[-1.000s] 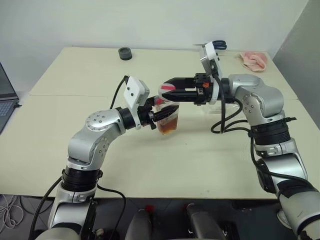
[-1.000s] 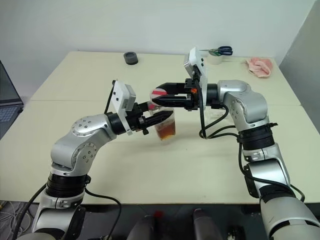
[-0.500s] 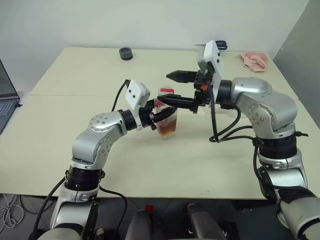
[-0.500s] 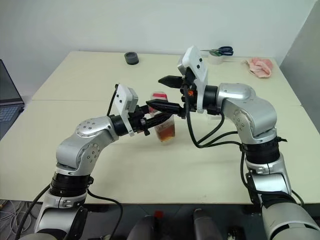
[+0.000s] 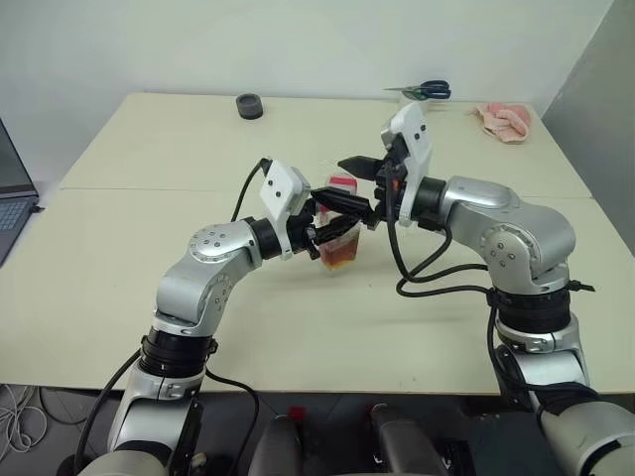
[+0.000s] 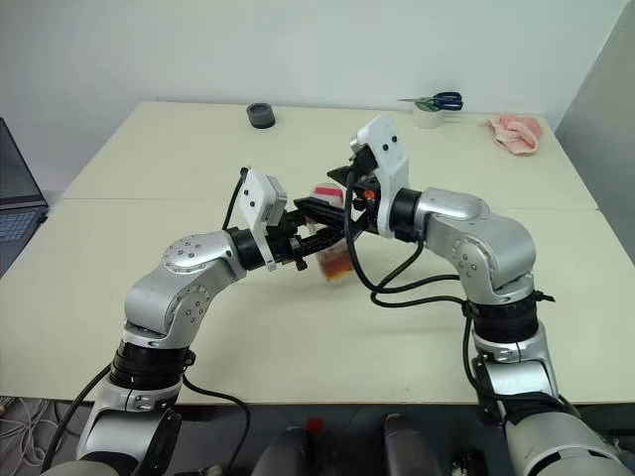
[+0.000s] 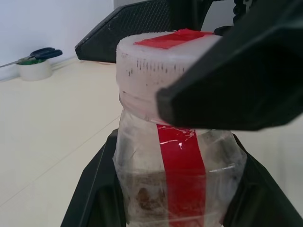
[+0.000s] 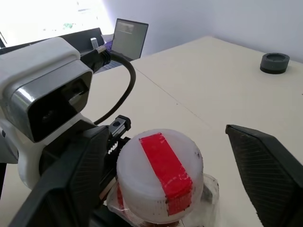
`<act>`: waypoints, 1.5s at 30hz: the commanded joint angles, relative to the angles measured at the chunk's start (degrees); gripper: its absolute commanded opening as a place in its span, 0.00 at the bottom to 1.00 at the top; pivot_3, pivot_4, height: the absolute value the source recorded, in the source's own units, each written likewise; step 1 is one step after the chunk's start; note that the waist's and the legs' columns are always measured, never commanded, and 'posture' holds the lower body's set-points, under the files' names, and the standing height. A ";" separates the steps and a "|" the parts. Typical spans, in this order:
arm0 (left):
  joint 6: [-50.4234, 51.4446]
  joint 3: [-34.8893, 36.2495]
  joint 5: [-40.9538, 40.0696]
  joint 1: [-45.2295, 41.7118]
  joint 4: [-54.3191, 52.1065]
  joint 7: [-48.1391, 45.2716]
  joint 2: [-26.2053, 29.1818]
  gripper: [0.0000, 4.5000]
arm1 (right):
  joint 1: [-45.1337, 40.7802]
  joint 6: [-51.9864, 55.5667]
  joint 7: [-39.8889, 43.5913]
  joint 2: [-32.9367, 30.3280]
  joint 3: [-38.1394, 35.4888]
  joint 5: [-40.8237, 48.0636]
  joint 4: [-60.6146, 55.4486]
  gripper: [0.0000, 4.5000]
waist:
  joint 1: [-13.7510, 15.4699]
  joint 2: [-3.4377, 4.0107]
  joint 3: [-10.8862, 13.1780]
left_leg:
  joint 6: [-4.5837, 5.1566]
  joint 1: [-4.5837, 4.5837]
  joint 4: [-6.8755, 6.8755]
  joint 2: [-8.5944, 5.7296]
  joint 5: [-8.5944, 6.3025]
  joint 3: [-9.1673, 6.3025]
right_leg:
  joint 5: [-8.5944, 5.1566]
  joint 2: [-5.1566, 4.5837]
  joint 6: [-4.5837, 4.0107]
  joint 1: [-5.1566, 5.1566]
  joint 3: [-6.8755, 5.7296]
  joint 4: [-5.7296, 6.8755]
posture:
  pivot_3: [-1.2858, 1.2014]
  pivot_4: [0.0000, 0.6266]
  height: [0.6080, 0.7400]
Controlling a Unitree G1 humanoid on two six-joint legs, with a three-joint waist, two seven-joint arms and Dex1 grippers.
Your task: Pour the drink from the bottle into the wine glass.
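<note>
A big cream counter [image 5: 149, 297] stands by a plain pale wall. Far back on it are a small dark round thing [image 5: 248, 105], a roll of tape [image 6: 428, 115] with blue scissors [image 6: 441, 99] on top, and a pink cloth [image 5: 503, 120] near the right corner. A laptop [image 5: 12, 188] sits off at the left edge.

The bottle [image 5: 339, 230] is held upright above the middle of the counter. It is clear, with a red strip down its side and a pale cap [image 8: 159, 174] that has red tape across the top. The brown drink [image 5: 340, 257] fills only its lower part.

The left fingers [image 7: 92, 189] are clenched on the body of the bottle, one on each side, below the cap, touching it.

The right fingers [image 8: 265, 168] are spread wide apart. They reach over from the other side, up at the height of the cap. One sits on each side of the cap, with a gap to each, so they hold nothing.
</note>
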 commanded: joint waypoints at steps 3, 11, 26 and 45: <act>-1.12 1.45 -0.21 -0.35 -2.57 0.49 0.42 0.42 | -1.10 -1.31 -0.58 0.53 -2.02 1.78 -1.03 0.49 | 0.00 0.00 0.00 | 0.00 0.00 0.00 0.00 0.00 0.00 | 0.00 0.00 0.00 0.00 0.00 0.00 | 0.52 0.24 1.00; -0.79 1.33 -0.67 -0.52 -2.47 0.40 0.48 0.42 | -1.95 -3.85 6.93 -1.81 -0.57 3.33 0.52 0.42 | 0.01 0.00 0.00 | 0.00 0.00 0.00 0.00 0.00 0.00 | 0.00 0.00 0.00 0.00 -0.01 0.00 | 0.52 0.24 1.00; 1.16 1.00 -4.00 0.24 -4.94 -3.56 1.73 0.42 | -9.18 -28.60 48.76 -8.35 8.21 -2.52 26.19 0.42 | -0.78 0.00 0.00 | 0.02 0.19 0.00 0.11 0.00 0.03 | 0.00 0.17 0.01 0.07 0.09 0.08 | 0.52 0.24 1.00; -1.73 -0.91 -2.48 -1.74 0.14 -4.97 0.38 0.42 | 1.15 -9.71 17.98 -9.82 -1.39 0.71 -2.40 1.00 | 0.03 0.01 0.00 | 0.01 0.11 0.01 0.02 0.00 0.03 | 0.02 0.04 -0.02 0.06 0.07 0.05 | 0.52 0.24 1.00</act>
